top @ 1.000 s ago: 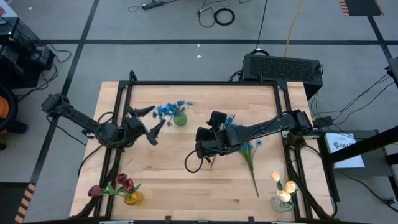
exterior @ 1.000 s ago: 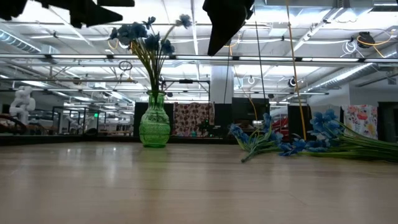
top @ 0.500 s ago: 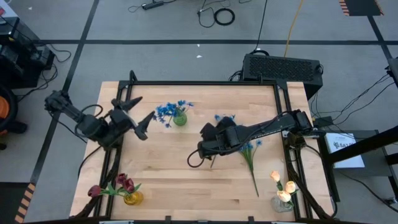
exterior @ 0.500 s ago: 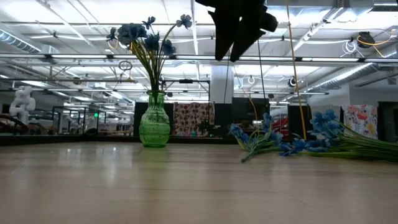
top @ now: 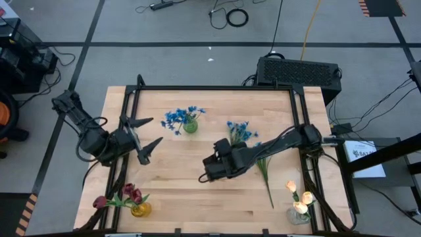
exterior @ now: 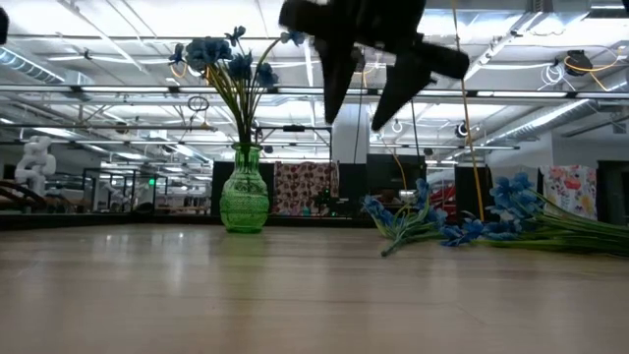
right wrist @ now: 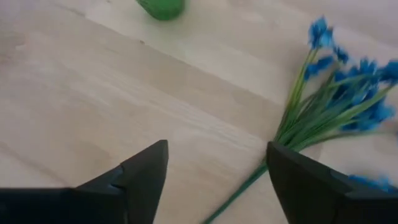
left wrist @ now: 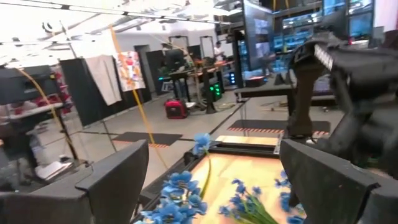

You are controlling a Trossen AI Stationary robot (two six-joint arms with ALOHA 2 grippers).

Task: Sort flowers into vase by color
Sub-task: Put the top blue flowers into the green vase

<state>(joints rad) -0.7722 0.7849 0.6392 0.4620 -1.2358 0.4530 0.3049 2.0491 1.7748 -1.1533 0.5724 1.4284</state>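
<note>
From above, the pale wooden table (top: 177,191) sits on grey floor crossed by dark tape lines, cables trailing at twelve o'clock. The left gripper (top: 146,137) hangs at nine o'clock, fingers spread wide and empty. The right gripper (top: 209,168) hovers near centre, jaws parted, holding nothing, with loose blue flowers (top: 247,135) lying just toward three o'clock of it. A green vase (top: 190,125) of blue blossoms stands at eleven o'clock; red tulips (top: 131,195) sit at seven o'clock, cream tulips (top: 299,197) at five. Down at table level, the vase rises against a bright hall of ceiling lights and hanging cloths, blue stems flat on the boards to its right. The left wrist looks out past open fingers over blue blossoms toward desks and screens. The right wrist shows bare planks and blue sprays between its parted fingers (right wrist: 140,171).
</note>
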